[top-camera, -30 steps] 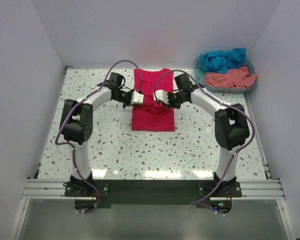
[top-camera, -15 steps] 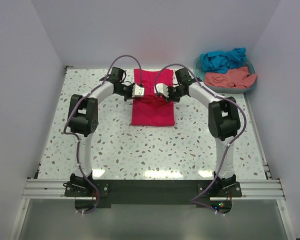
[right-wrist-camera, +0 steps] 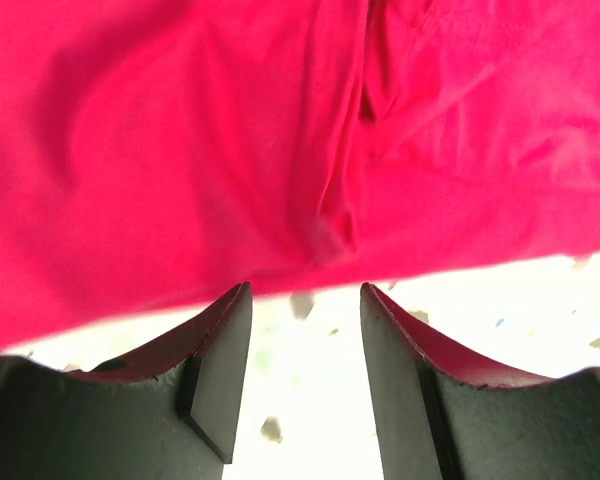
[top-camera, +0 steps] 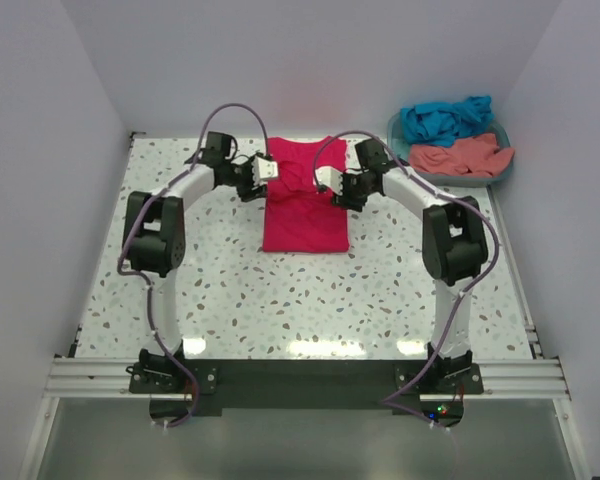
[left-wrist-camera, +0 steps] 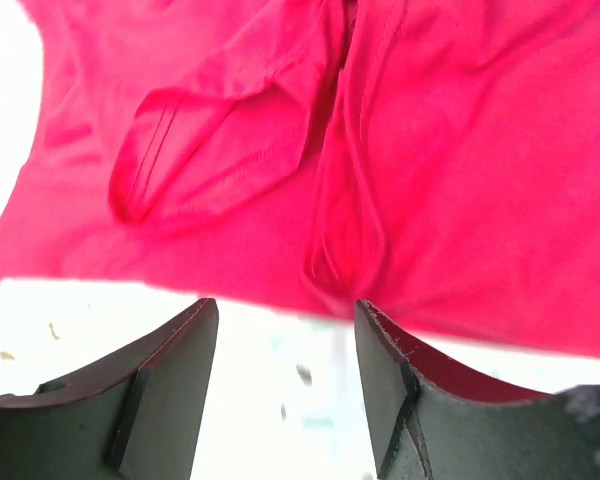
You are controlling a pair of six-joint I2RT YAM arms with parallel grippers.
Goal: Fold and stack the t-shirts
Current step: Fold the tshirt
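Left wrist, right wrist: both jaws stood spread, empty, crimson-pink t-shirt [left-wrist-camera: 460, 150] just ahead; we judged a low retreat might snag its fold.

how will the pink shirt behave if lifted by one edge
Probably floppy: the crimson-pink t-shirt lies flat with soft wrinkles and creases. Lifted there, its folded layers would likely sag open. Pushed, such thin cloth would probably bunch up.

The crimson-pink t-shirt [left-wrist-camera: 460, 150] ran past the top and side edges of both wrist views, its outline cut off.
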